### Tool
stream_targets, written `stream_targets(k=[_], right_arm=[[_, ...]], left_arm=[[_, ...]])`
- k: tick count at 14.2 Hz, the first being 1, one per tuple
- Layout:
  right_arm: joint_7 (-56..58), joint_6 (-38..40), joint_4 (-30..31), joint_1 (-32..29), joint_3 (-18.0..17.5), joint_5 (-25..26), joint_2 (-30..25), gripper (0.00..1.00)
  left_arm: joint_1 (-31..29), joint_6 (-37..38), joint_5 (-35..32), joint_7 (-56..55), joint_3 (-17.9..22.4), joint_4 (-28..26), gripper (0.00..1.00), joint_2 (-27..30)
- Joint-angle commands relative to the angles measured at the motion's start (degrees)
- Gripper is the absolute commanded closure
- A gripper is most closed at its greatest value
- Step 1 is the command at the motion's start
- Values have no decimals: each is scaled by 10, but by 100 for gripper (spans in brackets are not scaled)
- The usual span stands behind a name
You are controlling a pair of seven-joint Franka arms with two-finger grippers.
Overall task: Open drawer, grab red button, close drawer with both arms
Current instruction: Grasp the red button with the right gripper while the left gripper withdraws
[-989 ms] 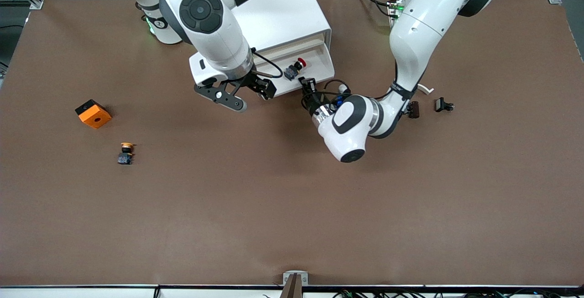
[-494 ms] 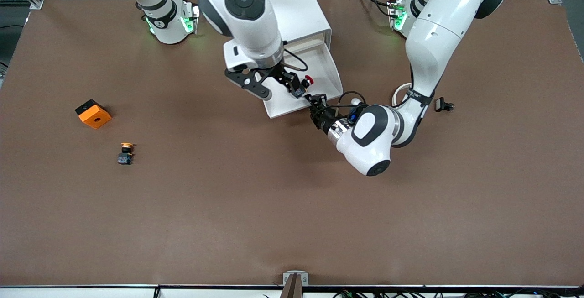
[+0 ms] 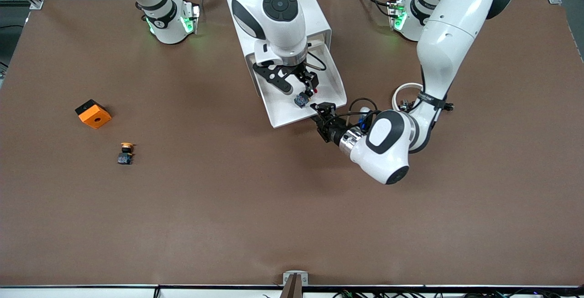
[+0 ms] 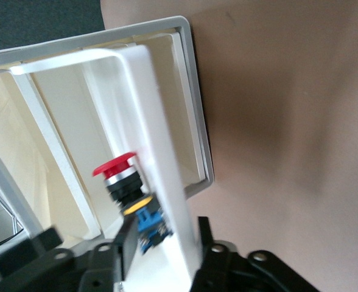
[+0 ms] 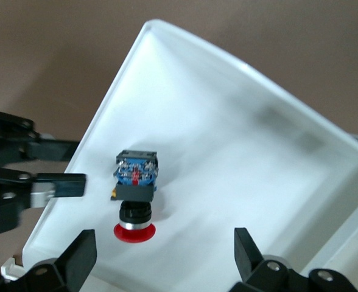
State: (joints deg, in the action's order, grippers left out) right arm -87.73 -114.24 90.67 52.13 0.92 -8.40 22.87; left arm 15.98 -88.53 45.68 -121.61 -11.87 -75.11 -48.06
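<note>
The white drawer stands pulled out of the white cabinet, toward the front camera. The button, red cap on a dark body, lies on its side in the drawer, also visible as the button and the button. My right gripper hangs open just over the button, fingers well apart around it, right gripper. My left gripper is at the drawer's front wall, a finger on each side with a gap, left gripper open.
An orange block with a hole and a button with an orange-yellow cap sit toward the right arm's end of the table. A white ring and a small black part lie by the left arm.
The drawer has slid farther out toward the front camera with the left gripper, whose fingers have since parted. The right arm swung across the cabinet until its gripper came over the button.
</note>
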Motion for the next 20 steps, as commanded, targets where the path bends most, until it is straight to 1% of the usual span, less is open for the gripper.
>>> stream_targets(k=[1,5,7,8,9,11,13,14,16,18,20], right_arm=[[-33,-12,-7,10,6,9,11,0],[-39,-15,-8,8,9,11,34,0],[-45,-16,-10,3,9,15,41,0],[-53,-23,-13,-2,9,13,46,0],[-80,-32,-15,-7,9,13,52,0],[-110,-38,-30,-8,9,14,69,0],[-107,-38,-37,-9,10,15,80,0],[-105,-38,-44,-9,10,17,86,0],[-102,-37,-49,-6,9,45,96,0],[-99,-38,-50,0,8,79,105,0],[-97,-44,-50,-1,7,80,105,0]], left_arm=[[-11,9,3,12,-5,11,0,9],[-31,9,1,59,-6,41,0,11],[-47,8,-1,101,-5,51,0,11],[-58,7,-1,141,2,52,0,11],[-60,7,-1,188,20,51,0,12],[-53,7,-18,281,47,53,0,21],[-54,6,-76,361,48,53,0,25],[-53,5,-121,397,48,53,0,33],[-53,-37,-209,451,41,53,0,47],[-47,-63,-245,500,40,52,0,53],[-45,-75,-290,569,40,53,0,54]])
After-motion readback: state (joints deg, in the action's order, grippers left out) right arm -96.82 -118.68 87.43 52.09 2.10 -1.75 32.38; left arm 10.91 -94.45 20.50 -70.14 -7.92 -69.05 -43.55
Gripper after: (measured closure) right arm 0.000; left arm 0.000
